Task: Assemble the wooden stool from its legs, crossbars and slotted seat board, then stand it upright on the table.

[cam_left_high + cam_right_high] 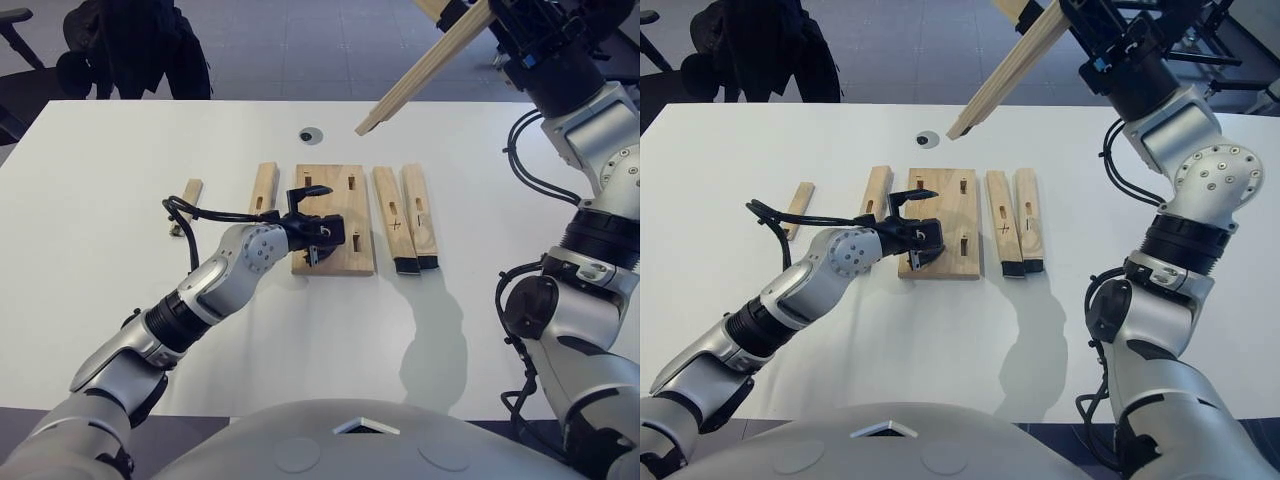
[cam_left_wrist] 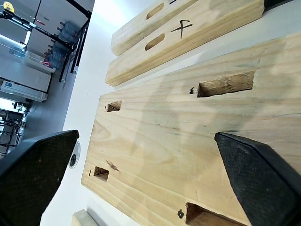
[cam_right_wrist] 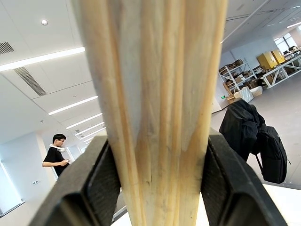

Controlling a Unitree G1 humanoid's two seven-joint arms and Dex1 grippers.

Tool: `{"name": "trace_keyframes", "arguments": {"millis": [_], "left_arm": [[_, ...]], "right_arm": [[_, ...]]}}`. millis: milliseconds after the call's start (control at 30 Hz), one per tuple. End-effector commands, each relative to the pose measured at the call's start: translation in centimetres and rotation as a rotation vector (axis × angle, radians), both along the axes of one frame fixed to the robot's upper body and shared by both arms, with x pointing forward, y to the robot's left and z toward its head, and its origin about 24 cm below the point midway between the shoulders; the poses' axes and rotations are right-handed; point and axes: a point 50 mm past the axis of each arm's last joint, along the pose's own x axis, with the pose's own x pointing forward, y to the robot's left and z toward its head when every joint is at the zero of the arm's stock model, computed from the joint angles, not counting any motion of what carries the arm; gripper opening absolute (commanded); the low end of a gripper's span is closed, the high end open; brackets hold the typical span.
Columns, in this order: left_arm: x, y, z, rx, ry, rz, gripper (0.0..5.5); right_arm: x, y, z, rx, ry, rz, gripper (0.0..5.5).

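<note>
The slotted seat board (image 1: 345,200) lies flat mid-table. My left gripper (image 1: 312,224) hovers open just over its near left part, and its black fingertips (image 2: 254,174) straddle the board's slots (image 2: 225,84). Two legs (image 1: 392,230) with black ends lie side by side right of the board. Another slotted leg (image 1: 263,187) lies to the left of the board, and a short crossbar (image 1: 187,198) lies farther left. High at the back right, my right gripper (image 1: 1085,18) is shut on a long wooden leg (image 1: 430,65) that slants down toward the table; its fingers (image 3: 87,188) clamp the wood (image 3: 155,94).
A round cable hole (image 1: 311,134) sits in the white table (image 1: 100,200) behind the board. A dark chair with a bag (image 1: 140,45) stands beyond the far edge. The table's near half and left side are bare.
</note>
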Motion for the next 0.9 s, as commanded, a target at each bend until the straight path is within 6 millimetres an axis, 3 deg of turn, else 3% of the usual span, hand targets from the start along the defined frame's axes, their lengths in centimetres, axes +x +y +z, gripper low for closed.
{"name": "trace_keyframes", "arguments": {"millis": [33,300,433,900], "left_arm": [[-2.2,0.6,-2.2,0.061,0.105,-0.034,5.31],[-1.7,2.6,-1.8,0.101,0.087,0.022,5.31],[-1.6,2.7,-1.6,0.093,0.087,0.028,5.31],[-4.1,2.6,-2.2,0.086,0.169,0.004,5.31]], "right_arm": [[-0.1,-0.2,0.3,0.002,-0.007,0.003,2.09],[-0.1,-0.2,0.3,-0.003,-0.006,0.008,2.09],[0.0,-0.1,0.2,-0.003,-0.002,0.012,2.09],[-0.1,-0.1,0.3,-0.007,-0.006,0.012,2.09]]}}
